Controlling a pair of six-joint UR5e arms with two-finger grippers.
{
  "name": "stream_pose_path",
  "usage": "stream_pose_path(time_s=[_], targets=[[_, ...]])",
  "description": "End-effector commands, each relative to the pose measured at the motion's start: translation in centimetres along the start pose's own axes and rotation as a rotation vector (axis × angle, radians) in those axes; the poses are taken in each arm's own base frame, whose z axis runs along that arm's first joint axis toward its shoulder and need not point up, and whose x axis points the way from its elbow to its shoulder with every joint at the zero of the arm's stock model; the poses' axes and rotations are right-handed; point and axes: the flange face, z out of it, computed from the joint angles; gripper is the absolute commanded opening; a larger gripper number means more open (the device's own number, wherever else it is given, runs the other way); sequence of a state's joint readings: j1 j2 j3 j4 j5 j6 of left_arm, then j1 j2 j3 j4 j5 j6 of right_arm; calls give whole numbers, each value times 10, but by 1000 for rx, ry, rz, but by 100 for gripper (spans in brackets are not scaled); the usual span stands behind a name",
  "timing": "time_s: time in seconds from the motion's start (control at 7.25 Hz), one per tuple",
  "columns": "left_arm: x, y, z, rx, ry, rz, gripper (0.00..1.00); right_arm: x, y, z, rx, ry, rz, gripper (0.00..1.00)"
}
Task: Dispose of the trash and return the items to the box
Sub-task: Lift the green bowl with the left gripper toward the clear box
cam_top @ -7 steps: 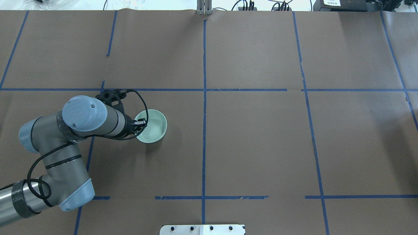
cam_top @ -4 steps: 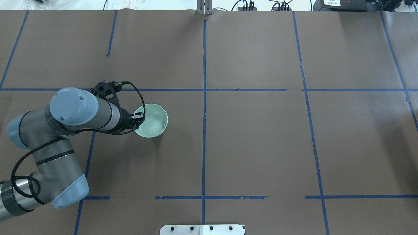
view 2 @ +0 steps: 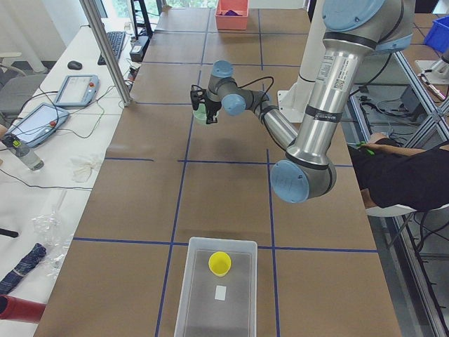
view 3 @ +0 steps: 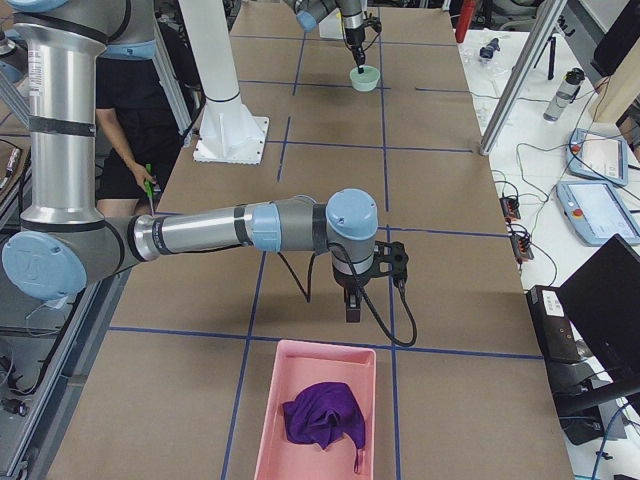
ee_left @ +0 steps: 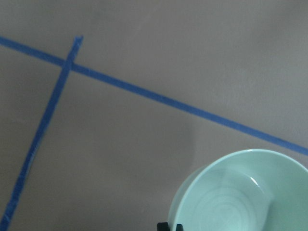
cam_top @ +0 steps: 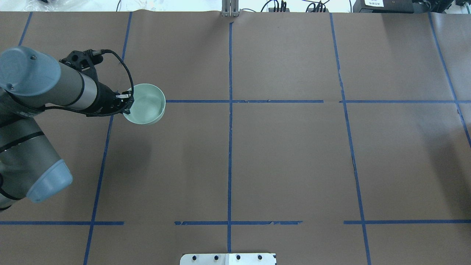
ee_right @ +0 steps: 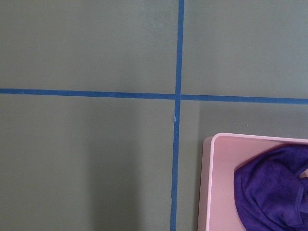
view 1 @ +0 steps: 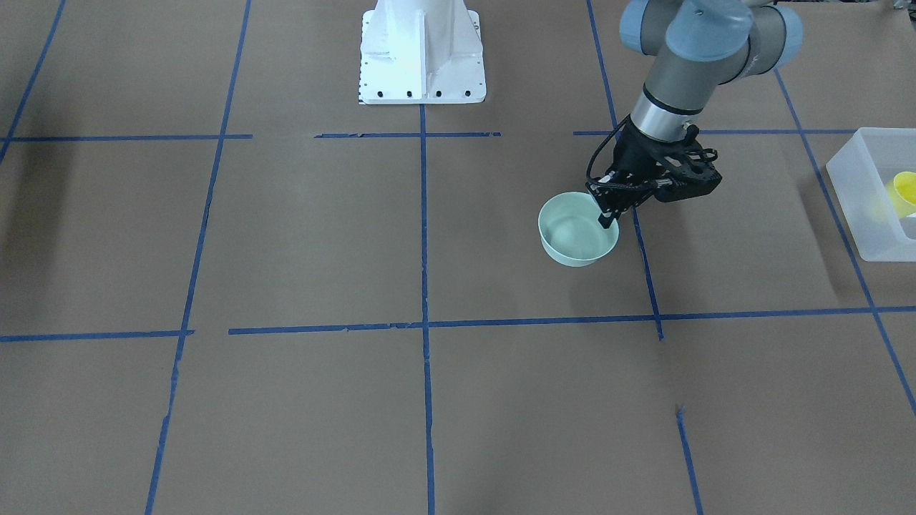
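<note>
My left gripper (cam_top: 127, 100) is shut on the left rim of a pale green bowl (cam_top: 149, 105) and holds it above the table's left half. The bowl looks empty; it also shows in the front view (view 1: 572, 236) with the gripper (view 1: 608, 214), and in the left wrist view (ee_left: 240, 192). The yellow cup (view 2: 219, 262) lies inside the translucent box (view 2: 235, 309) at the table's left end; both show at the front view's right edge, the box (view 1: 855, 186) and the cup (view 1: 903, 193). My right gripper (view 3: 353, 310) hangs just before a pink tray; I cannot tell whether it is open.
A pink tray (view 3: 270, 420) holding a purple cloth (view 3: 325, 415) sits at the table's right end; the tray (ee_right: 216, 183) also shows in the right wrist view. The white robot base (view 1: 421, 50) stands at the table's near edge. Blue tape lines cross the brown table.
My left arm has carried the bowl leftward and away from the robot, and it looks higher off the table. The grip on its rim is unchanged.
</note>
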State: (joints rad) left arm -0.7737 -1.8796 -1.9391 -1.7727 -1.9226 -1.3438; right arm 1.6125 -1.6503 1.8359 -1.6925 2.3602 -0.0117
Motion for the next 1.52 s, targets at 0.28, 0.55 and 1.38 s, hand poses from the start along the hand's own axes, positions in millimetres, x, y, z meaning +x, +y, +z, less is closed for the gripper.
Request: stream_pose_path(time_s=[0.28, 0.55, 1.38], targets=[[-100, -87, -49, -9, -56, 167, 0, 14, -32, 37, 21, -12, -20, 100], [-176, -132, -75, -29, -64, 193, 0, 7, -36, 34, 24, -50, 53, 100], [-510, -200, -110, -65, -190, -49, 0, 8, -26, 38, 11, -98, 69, 100]])
